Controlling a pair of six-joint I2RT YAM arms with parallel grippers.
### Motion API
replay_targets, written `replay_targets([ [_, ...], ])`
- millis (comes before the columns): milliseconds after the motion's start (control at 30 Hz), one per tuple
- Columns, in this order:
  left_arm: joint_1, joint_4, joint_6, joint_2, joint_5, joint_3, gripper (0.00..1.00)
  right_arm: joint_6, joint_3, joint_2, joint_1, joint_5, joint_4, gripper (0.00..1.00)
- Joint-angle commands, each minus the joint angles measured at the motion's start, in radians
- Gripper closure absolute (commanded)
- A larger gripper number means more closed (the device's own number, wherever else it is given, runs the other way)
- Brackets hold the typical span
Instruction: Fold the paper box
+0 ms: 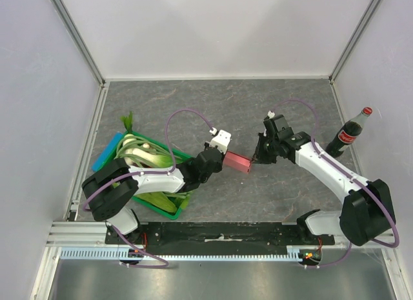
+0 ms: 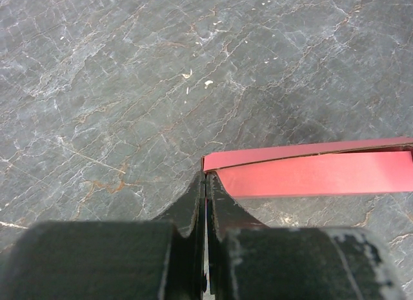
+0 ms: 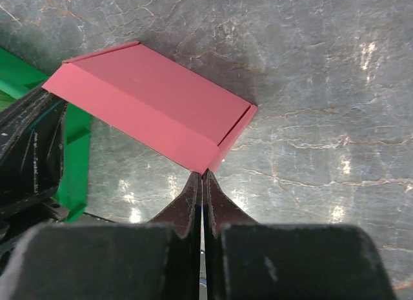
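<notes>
1. Now the fold looks late in its course. The box (image 1: 237,162) lies mid-table (image 1: 213,100) between the two grippers, already a shallow pink rectangle with its long sides creased up.
2. In the left wrist view, the box (image 2: 316,174) shows a long flap lying slightly above the panel under it, not quite flush. In the right wrist view, the box (image 3: 148,100) shows a narrow end flap at its near corner.
3. The left gripper (image 1: 222,159) meets the box's left end. Its jaws are together, tips (image 2: 205,177) touching the corner of the card.
4. The right gripper (image 1: 253,162) meets the right end. Its jaws are also together, tips (image 3: 201,176) at the near corner.
5. Whether either pair pinches a thin edge of card or only presses against it cannot be told.
6. The next move probably calls for one end held steady while the loose flap is pressed flush, gently, since thin card buckles easily.
7. A green crate (image 1: 164,214) sits just left of the box, under the left arm.
</notes>
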Motion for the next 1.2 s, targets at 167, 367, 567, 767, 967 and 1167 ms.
replay_targets([
  [167, -0.035, -0.09, 0.012, 0.04, 0.047, 0.005, 0.98, 0.148, -0.049, -0.027, -0.029, -0.183, 0.177, 1.0],
  [367, -0.037, -0.087, -0.001, 0.045, 0.048, 0.005, 0.98, -0.033, -0.025, -0.04, -0.012, -0.076, 0.132, 0.9],
  [567, -0.037, -0.087, -0.002, 0.048, 0.048, 0.005, 0.98, -0.153, -0.011, -0.049, 0.052, 0.065, 0.078, 0.64],
  [767, -0.037, -0.087, -0.005, 0.051, 0.053, 0.005, 0.98, -0.188, 0.009, -0.043, 0.096, 0.172, 0.058, 0.67],
  [967, -0.037, -0.087, -0.004, 0.051, 0.051, 0.007, 0.98, -0.203, 0.005, -0.03, 0.12, 0.238, 0.038, 0.78],
  [1167, -0.037, -0.085, -0.002, 0.059, 0.047, 0.01, 0.98, -0.173, 0.026, -0.021, 0.124, 0.232, 0.043, 1.0],
])
